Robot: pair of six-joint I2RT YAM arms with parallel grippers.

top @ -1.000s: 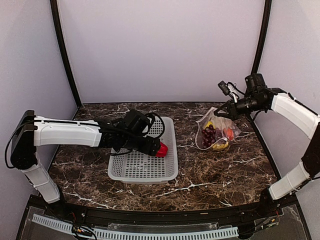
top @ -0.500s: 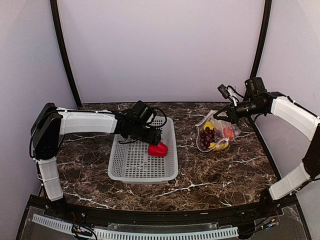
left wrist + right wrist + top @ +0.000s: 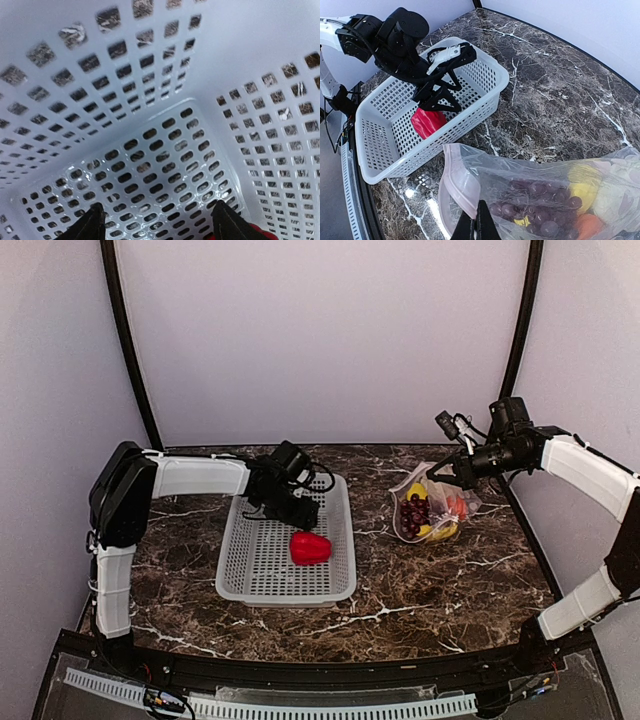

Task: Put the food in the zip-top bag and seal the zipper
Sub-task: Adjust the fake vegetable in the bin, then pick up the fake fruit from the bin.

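The red pepper (image 3: pixel 310 548) lies loose on the floor of the perforated basket (image 3: pixel 340 540). My left gripper (image 3: pixel 303 510) is open and empty just behind the pepper. In the left wrist view my left gripper (image 3: pixel 160 226) faces the basket wall, with a sliver of pepper (image 3: pixel 262 234) at the bottom right. My right gripper (image 3: pixel 441 471) is shut on the mouth edge of the zip-top bag (image 3: pixel 432 506) and holds it up. In the right wrist view my right gripper (image 3: pixel 477 222) pinches the bag beside the pinkish zipper (image 3: pixel 456 181). The grape bunch (image 3: pixel 540 192), a yellow piece (image 3: pixel 582 185) and the orange tomato (image 3: pixel 587 226) sit inside.
The grey-white basket (image 3: pixel 487 67) stands left of centre on the marble table (image 3: pixel 440 580). The bag rests at the back right, a short gap from the basket's right rim. Black frame posts (image 3: pixel 130 350) rise at the back corners.
My left gripper has closed slightly near the red pepper, which lies on the basket floor. The left gripper has moved lower in the basket. The right gripper sank slightly.
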